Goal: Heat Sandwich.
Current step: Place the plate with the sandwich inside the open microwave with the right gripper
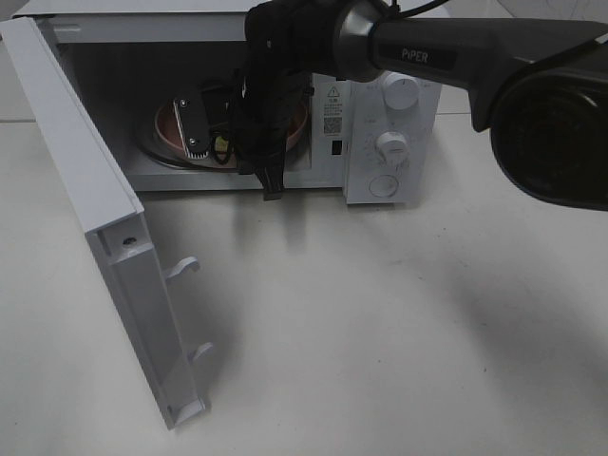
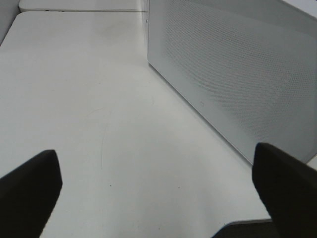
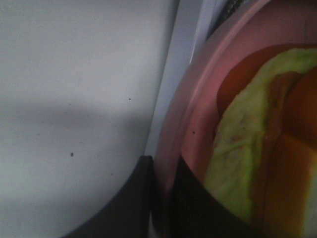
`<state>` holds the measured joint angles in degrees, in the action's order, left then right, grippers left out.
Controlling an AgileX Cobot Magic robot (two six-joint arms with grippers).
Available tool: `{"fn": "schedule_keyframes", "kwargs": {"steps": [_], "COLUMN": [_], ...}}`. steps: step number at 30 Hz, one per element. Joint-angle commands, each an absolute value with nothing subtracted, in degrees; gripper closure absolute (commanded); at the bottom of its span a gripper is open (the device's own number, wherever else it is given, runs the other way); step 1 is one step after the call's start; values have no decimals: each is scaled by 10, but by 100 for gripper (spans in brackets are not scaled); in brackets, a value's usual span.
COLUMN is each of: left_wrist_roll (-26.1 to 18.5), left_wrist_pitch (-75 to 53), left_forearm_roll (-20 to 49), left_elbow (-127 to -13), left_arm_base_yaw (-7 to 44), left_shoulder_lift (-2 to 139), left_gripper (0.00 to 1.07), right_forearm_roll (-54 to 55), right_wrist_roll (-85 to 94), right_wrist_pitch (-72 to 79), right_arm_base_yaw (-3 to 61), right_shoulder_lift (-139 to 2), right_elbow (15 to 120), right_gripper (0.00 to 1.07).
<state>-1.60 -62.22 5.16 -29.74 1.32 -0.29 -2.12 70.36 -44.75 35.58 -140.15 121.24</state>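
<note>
high cam: my right arm is reaching down into the open microwave, door swung wide toward the left. The pink plate sits on the turntable inside. My arm blocks most of it, so I can't really make out the sandwich from up here.

left wrist cam: my left pincer is spread wide apart over bare table, holding nothing. The white perforated panel just beside it looks like the microwave door's outer face, though I can't say for sure.

right wrist cam: my right pincer has its two dark fingers pinched together on the rim of the pink plate. The sandwich lies on that plate, just beside my fingers but not touching them; I see green lettuce and orange layers.

step in hand: my guess is I'm placing the plate and sandwich inside the oven, clamped on the rim at the front edge.

next move: probably let go of the rim, back straight out without dragging the plate, then get the door closed. The left pincer looks well placed for that.

watch out: the plate's front edge seems near the door sill, so it may need to sit deeper.
</note>
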Motion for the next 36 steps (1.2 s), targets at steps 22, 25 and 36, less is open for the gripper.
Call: {"fn": "schedule_keyframes", "kwargs": {"steps": [22,25,36], "left_wrist_roll": [-14,-14,-14], "left_wrist_pitch": [-615,-615,-615], "left_forearm_roll": [53,53,53], "left_elbow": [-295,-295,-295], "left_arm_base_yaw": [11,11,11], "left_shoulder_lift": [-5,-5,-5], "left_gripper": [9,9,9], "right_forearm_roll": [58,58,65], "right_wrist_roll": [851,859,881], "right_wrist_pitch": [-382,-366,-274], "right_arm_base_yaw": [355,355,355], "right_shoulder_lift": [-1241,-1226,-1142], "right_elbow": [993,971,843], "right_gripper": [107,107,107]}}
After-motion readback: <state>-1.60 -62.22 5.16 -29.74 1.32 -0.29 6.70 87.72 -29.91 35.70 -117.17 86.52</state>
